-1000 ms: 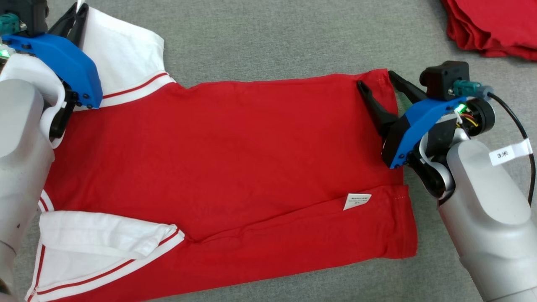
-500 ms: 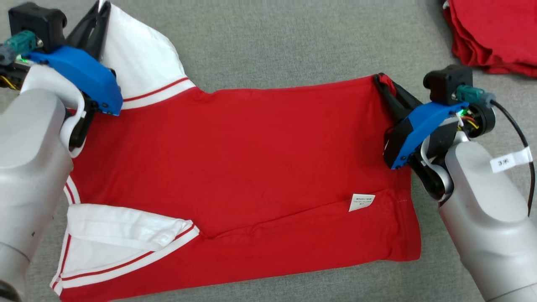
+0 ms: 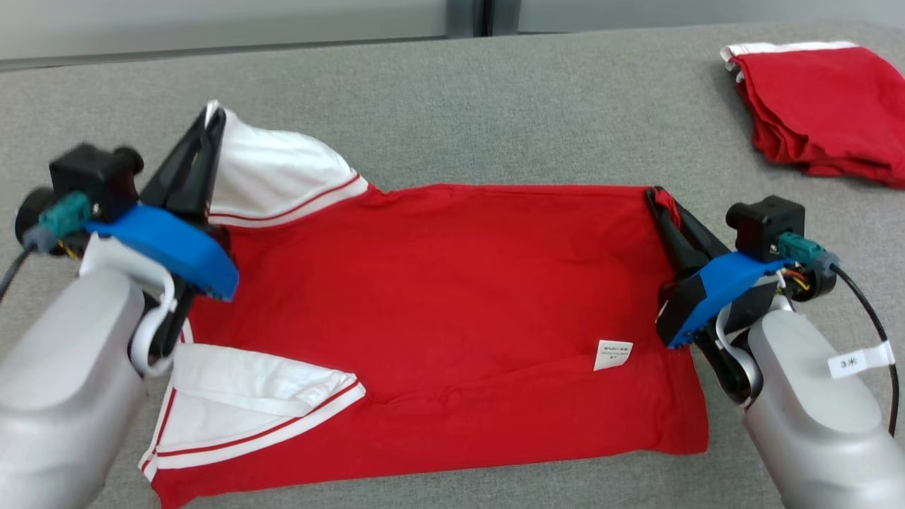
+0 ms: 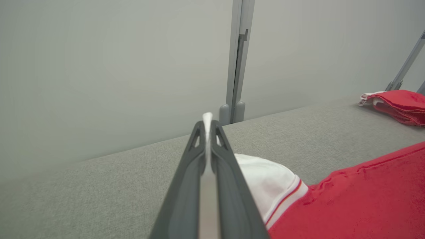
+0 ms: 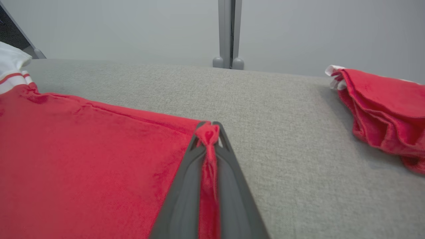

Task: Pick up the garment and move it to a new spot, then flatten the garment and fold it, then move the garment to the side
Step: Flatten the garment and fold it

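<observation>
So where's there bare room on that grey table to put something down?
The widest free patch is the grey table strip between the far edge of the red shirt and the back wall, ending at the folded red pile. Crowded: the shirt's two ends, where the left gripper and right gripper clamp it.

Left hand (image 4: pixel 207 124): both fingers pressed together on a thin strip of white cloth, its tip poking out past them. White sleeve (image 4: pixel 265 179) with red stripes bulges just right of the fingers and joins the red garment (image 4: pixel 358 196) on the grey table (image 4: pixel 99 186). Folded red pile (image 4: pixel 398 104) far right. Upright post (image 4: pixel 237 59) behind.
</observation>
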Robot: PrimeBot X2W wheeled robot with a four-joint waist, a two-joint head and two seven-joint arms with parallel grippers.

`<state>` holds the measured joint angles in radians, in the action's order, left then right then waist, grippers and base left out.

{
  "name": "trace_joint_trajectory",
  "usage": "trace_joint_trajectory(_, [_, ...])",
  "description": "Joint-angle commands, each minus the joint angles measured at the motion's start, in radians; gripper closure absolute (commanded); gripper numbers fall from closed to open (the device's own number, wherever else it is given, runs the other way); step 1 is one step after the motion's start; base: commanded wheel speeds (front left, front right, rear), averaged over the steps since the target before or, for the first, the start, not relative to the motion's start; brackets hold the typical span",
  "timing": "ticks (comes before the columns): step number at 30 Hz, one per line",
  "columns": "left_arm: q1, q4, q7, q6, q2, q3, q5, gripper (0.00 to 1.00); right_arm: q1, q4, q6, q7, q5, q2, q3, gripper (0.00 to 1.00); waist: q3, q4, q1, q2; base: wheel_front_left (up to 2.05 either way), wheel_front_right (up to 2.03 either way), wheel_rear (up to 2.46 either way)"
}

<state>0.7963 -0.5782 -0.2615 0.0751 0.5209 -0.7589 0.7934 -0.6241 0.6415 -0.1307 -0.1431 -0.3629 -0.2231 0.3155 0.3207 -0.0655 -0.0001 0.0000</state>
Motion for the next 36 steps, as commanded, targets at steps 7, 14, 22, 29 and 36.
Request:
trace_joint_trajectory(7, [-0.240,0.216,-0.004,-0.085,0.037,0.078,-0.005,1.00,0.078,0.014,0.000,-0.046,-0.003,-0.015,-0.001,1.00,-0.051,0.027,0.0001,0.0000,0.00,0.00,0.00])
trace_joint_trajectory(14, [-0.399,0.320,-0.004,-0.132,0.049,0.128,0.010,1.00,0.133,0.015,0.000,-0.077,-0.006,-0.026,-0.002,1.00,-0.068,0.042,0.0001,0.0000,0.00,0.00,0.00])
trace_joint_trajectory(22, [-0.526,0.364,-0.004,-0.166,0.044,0.167,0.010,1.00,0.219,-0.027,0.000,-0.112,0.002,-0.027,0.001,1.00,-0.086,0.046,0.0001,0.0000,0.00,0.00,0.00])
trace_joint_trajectory(29, [-0.601,0.372,-0.005,-0.186,0.023,0.189,0.005,1.00,0.298,-0.096,0.000,-0.122,0.020,-0.018,-0.026,0.62,-0.104,0.042,0.0001,0.0000,0.00,0.00,0.00])
trace_joint_trajectory(36, [-0.657,0.409,-0.004,-0.210,-0.026,0.280,-0.065,0.00,0.380,-0.225,0.000,-0.123,0.039,-0.005,-0.095,0.00,-0.124,0.040,0.0001,0.0000,0.00,0.00,0.00])
